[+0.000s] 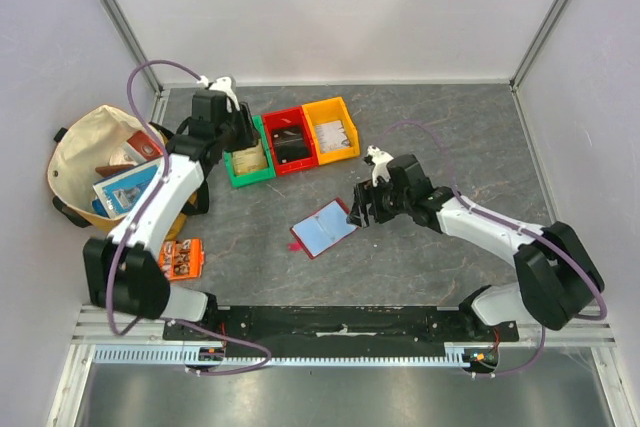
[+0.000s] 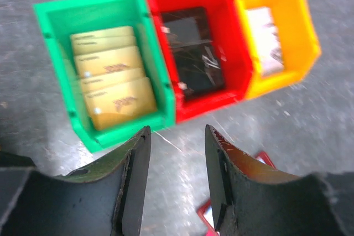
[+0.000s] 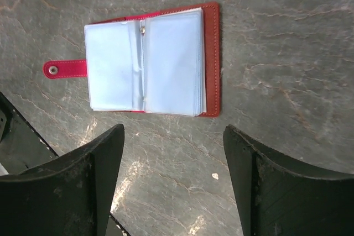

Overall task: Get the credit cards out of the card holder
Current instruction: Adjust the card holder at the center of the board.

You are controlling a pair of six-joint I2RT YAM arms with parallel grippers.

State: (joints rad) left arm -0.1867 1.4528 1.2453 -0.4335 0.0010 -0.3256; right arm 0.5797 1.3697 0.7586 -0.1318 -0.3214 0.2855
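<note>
Dark-red card holder [image 3: 149,64] lies open, pale sleeves up, mid-table [image 3: 287,131]. Right gripper [image 3: 172,134] hangs just above it, jaws wide apart, empty. Left gripper [image 2: 177,132] hangs by the green bin [image 2: 55,42], jaws parted, empty.

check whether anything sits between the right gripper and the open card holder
Nothing visible does. In the right wrist view the right gripper, jaws open, hangs just short of the card holder, which lies open and flat, with only bare table between them.
</note>
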